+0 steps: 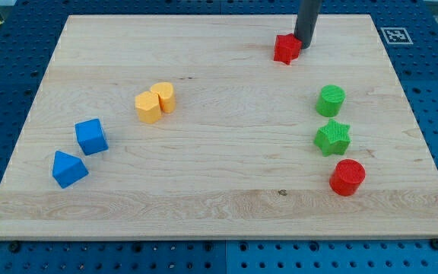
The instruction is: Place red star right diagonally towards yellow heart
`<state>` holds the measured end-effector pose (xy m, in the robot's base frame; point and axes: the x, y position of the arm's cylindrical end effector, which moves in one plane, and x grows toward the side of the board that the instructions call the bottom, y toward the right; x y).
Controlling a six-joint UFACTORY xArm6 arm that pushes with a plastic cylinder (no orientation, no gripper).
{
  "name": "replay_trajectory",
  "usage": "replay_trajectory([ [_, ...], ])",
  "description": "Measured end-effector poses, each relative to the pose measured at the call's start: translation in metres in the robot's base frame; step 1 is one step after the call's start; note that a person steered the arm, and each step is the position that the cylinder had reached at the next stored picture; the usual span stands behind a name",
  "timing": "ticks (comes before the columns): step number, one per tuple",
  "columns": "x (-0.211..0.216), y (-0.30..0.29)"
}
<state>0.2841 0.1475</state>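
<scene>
The red star [285, 49] lies near the view's top, right of centre, on the wooden board [219, 205]. My tip [304, 44] rests right against the star's right side. The yellow heart [164, 97] sits left of centre, touching a yellow hexagon block [148, 107] on its lower left. The star is far to the upper right of the heart.
A green cylinder [331, 100], a green star [332, 137] and a red cylinder [347, 176] stand in a column at the view's right. A blue cube [91, 136] and a blue wedge-like block [69, 169] lie at the lower left.
</scene>
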Motion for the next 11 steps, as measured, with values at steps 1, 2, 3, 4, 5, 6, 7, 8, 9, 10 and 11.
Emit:
replay_trajectory([
  [1, 0.027, 0.016],
  [2, 0.063, 0.015],
  [3, 0.062, 0.012],
  [4, 0.042, 0.012],
  [5, 0.021, 0.011],
  [6, 0.017, 0.011],
  [7, 0.017, 0.011],
  [8, 0.021, 0.007],
  [9, 0.026, -0.01],
  [10, 0.027, -0.027],
  [11, 0.027, -0.049],
])
